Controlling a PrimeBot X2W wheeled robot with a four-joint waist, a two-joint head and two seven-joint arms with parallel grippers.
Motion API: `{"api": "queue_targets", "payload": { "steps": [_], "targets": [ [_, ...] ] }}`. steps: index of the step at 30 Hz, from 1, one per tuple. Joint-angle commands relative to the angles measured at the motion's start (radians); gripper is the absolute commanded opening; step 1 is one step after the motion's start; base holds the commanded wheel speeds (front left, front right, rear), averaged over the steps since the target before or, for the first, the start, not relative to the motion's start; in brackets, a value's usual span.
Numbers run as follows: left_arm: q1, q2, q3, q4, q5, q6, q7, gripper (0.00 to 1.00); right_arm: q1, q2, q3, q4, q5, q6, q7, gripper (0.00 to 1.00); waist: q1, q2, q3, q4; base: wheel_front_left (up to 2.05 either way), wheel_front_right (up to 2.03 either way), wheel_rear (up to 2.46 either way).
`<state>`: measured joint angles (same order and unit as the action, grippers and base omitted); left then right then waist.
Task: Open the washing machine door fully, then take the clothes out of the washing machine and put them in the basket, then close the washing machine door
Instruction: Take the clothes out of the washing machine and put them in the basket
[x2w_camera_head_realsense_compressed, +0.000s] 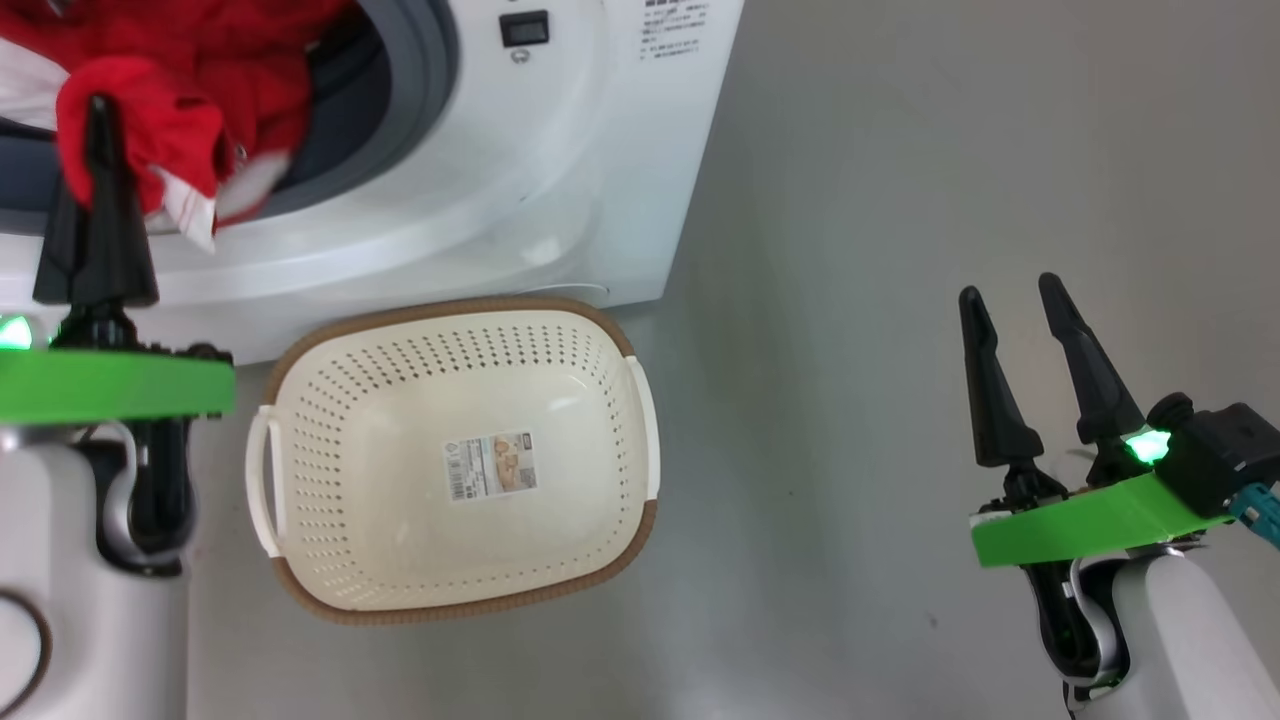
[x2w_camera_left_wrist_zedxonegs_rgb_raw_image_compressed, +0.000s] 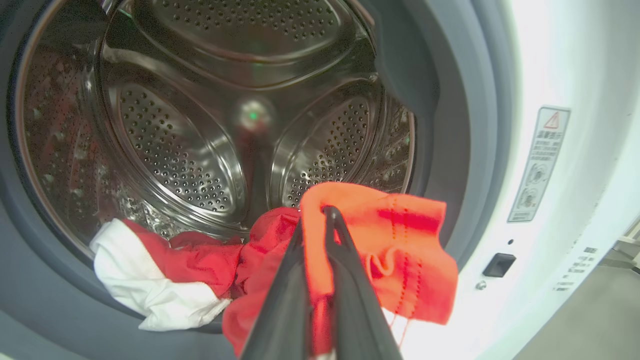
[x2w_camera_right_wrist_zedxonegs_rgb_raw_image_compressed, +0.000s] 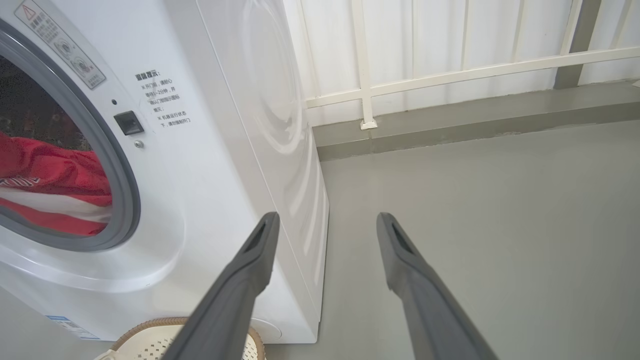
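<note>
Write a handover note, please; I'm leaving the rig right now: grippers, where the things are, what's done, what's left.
Left gripper: shut on the clothes at the mouth of the washing machine.
Right gripper: open, idle over the floor.
Clothes hang half out of the drum; basket on the floor before the machine, no clothes in it.
Done: mouth open, clothes gripped.
Left: move clothes into the basket, close the door.

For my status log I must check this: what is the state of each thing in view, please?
washing machine, mouth open, garments at the opening.
clothes, pinched by the left gripper, draped over the grey ring.
basket, upright on the floor, empty apart from a sticker.
left gripper, shut on the clothes.
right gripper, open, holding nothing.
</note>
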<state>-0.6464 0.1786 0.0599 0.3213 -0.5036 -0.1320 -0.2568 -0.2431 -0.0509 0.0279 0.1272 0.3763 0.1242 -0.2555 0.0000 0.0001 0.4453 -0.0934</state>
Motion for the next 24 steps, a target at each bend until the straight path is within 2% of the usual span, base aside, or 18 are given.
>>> {"api": "queue_targets", "payload": {
  "steps": [1, 13, 17, 24],
  "targets": [
    [0.045, 0.020, 0.049, -0.087, 0.021, 0.001, -0.005, 0.00, 0.032, 0.001, 0.014, -0.021, -0.002, 0.007, -0.006, 1.00, 0.0000, -0.0001, -0.020, 0.015, 0.00, 0.00, 0.00],
    [0.165, -0.039, 0.132, -0.328, 0.019, 0.001, -0.005, 0.00, 0.050, 0.001, 0.005, -0.021, 0.003, 0.007, -0.006, 1.00, 0.0000, -0.0001, -0.042, 0.022, 0.00, 0.00, 0.00],
    [0.179, -0.041, 0.125, -0.345, 0.018, 0.001, -0.005, 0.00, 0.052, 0.001, 0.006, -0.021, 0.004, 0.007, -0.006, 1.00, 0.0000, -0.0001, -0.041, 0.022, 0.00, 0.00, 0.00],
    [0.220, -0.044, 0.087, -0.292, 0.023, 0.001, -0.005, 0.00, 0.055, 0.001, 0.015, -0.021, 0.012, 0.007, -0.006, 1.00, 0.0000, -0.0001, -0.038, 0.014, 0.00, 0.00, 0.00]
  ]
}}
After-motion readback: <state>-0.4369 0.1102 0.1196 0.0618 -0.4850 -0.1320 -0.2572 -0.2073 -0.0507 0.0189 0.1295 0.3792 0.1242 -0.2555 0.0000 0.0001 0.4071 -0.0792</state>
